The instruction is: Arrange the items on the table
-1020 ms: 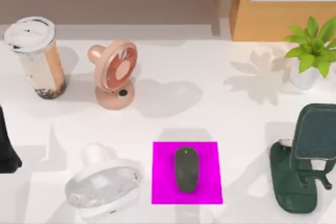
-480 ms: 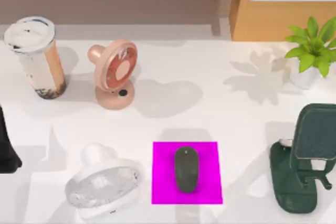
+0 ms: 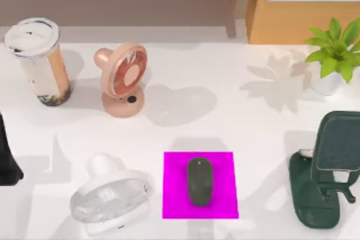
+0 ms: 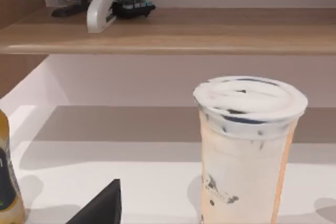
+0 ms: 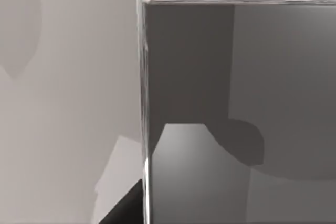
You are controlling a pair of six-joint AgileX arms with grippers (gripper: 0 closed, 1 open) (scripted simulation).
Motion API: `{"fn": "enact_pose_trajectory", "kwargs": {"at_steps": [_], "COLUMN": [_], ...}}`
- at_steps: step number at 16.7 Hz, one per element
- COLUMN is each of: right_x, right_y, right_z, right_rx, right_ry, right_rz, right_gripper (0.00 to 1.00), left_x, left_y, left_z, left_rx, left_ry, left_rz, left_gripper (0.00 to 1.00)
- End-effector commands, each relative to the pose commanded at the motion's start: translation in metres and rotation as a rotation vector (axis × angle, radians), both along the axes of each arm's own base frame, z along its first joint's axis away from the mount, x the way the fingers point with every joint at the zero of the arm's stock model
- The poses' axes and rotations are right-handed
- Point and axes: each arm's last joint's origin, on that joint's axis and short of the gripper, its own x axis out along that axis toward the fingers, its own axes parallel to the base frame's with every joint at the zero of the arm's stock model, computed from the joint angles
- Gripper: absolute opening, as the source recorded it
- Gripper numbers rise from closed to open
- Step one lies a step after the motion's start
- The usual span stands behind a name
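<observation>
1. on the magenta mat [image 3: 222, 167], near the front middle of the table [image 3: 225, 122], the mouse [image 3: 199, 181] lies lengthwise, dark grey and oval.
2. at the table's right edge, a dark green stand [image 3: 309, 195] is empty; the smartphone is at the right gripper, its pale edge showing in the right wrist view [image 5: 143, 103].
3. at the far left, the drink cup [image 3: 38, 60] stands upright with its white lid on; the left wrist view has it close ahead [image 4: 247, 145], below a wooden shelf [image 4: 184, 32].
4. beside the cup stands a pink fan [image 3: 121, 80]; a white fan [image 3: 109, 195] lies tipped just left of the mat; a potted plant [image 3: 334, 54] sits at the far right.
5. the left arm [image 3: 7, 161] shows as a dark shape at the left edge; how far its fingers are open cannot be told.
6. the right gripper's fingers cannot be told either, though its camera looks closely at the phone.
</observation>
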Motion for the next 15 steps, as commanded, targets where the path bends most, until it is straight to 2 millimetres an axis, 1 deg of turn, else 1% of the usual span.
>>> {"fn": "enact_pose_trajectory", "kwargs": {"at_steps": [2,6,7,8,9,10,11,13,14,15], "right_x": [0.000,0.000,0.001,0.004,0.006,0.009,0.010,0.005,-0.004,-0.017], "right_y": [0.000,0.000,0.004,0.013,0.025,0.042,0.064,0.119,0.151,0.184], "right_z": [0.008,0.006,0.010,0.018,0.029,0.043,0.061,0.101,0.121,0.140], "right_rx": [-0.002,0.000,-0.011,-0.035,-0.068,-0.109,-0.156,-0.253,-0.295,-0.329], "right_ry": [-0.004,0.000,-0.004,-0.012,-0.025,-0.046,-0.075,-0.169,-0.232,-0.306], "right_rz": [0.000,-0.001,-0.001,-0.002,-0.003,-0.005,-0.010,-0.026,-0.038,-0.051], "right_gripper": [0.00,0.00,0.00,0.00,0.00,0.00,0.00,0.00,0.00,0.00], "left_x": [0.000,0.000,0.000,0.000,0.000,0.000,0.000,0.000,0.000,0.000], "left_y": [0.000,0.000,0.000,0.000,0.000,0.000,0.000,0.000,0.000,0.000], "left_z": [0.000,0.000,0.000,0.000,0.000,0.000,0.000,0.000,0.000,0.000], "left_rx": [0.000,0.000,0.000,0.000,0.000,0.000,0.000,0.000,0.000,0.000], "left_ry": [0.000,0.000,0.000,0.000,0.000,0.000,0.000,0.000,0.000,0.000], "left_rz": [0.000,0.000,0.000,0.000,0.000,0.000,0.000,0.000,0.000,0.000], "left_gripper": [1.00,1.00,1.00,1.00,1.00,1.00,1.00,1.00,1.00,1.00]}}
